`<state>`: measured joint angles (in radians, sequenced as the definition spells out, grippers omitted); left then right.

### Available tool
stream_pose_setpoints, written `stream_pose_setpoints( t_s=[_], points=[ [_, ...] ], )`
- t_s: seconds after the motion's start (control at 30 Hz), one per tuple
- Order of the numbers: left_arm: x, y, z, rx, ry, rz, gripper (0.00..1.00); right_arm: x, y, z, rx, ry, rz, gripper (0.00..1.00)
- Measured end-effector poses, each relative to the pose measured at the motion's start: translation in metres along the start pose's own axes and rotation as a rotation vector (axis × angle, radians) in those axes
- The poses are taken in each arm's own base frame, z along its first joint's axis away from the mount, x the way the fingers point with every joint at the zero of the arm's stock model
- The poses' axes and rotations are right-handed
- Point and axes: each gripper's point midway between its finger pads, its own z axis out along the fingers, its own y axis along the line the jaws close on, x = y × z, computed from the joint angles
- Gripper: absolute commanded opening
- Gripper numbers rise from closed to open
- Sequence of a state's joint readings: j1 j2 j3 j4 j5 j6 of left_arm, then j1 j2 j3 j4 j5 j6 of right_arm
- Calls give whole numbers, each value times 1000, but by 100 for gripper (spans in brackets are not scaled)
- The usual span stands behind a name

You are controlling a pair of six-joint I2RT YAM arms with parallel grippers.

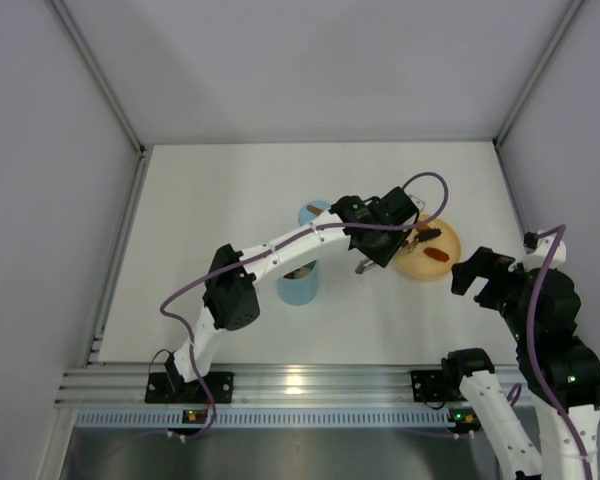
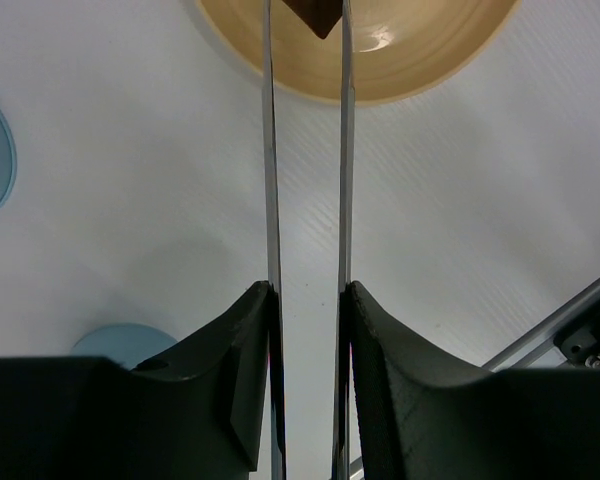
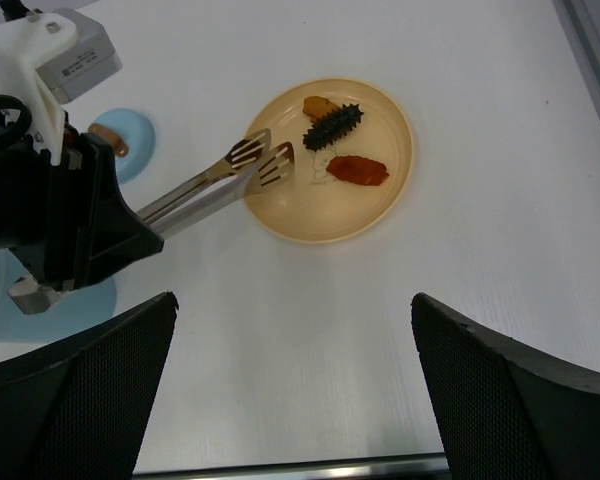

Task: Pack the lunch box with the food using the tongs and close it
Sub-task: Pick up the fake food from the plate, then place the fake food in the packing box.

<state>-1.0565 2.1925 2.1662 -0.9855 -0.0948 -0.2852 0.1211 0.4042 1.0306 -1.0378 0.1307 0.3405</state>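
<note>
1. While my left gripper [image 2: 308, 300] pinches the tongs [image 3: 215, 180], their tips hang over the plate [image 3: 310, 225], near the food [image 3: 332, 127].
2. My right gripper [image 3: 295, 340] gapes, empty.
3. My left arm [image 1: 280, 250] half-hides the lunch box [image 1: 302, 290].

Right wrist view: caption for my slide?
Left gripper holds the tongs with tips over the yellow plate, beside three food pieces.
</note>
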Motion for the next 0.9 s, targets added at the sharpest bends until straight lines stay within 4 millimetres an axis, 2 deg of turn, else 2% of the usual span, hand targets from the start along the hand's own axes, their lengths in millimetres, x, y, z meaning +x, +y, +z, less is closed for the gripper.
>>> stream_pose_setpoints(
  t_s=[0.33, 0.43, 0.7, 0.9],
  points=[
    [-27, 4, -44, -6, -119, -3, 30, 0, 0, 0, 1, 1, 0, 100],
    [-31, 9, -66, -20, -155, -9, 30, 0, 0, 0, 1, 1, 0, 99],
    [-10, 36, -152, -69, -232, -44, 31, 0, 0, 2, 0, 3, 1, 99],
    [25, 60, -210, -104, -273, -88, 31, 6, 0, 10, 6, 24, 1, 99]
  ],
)
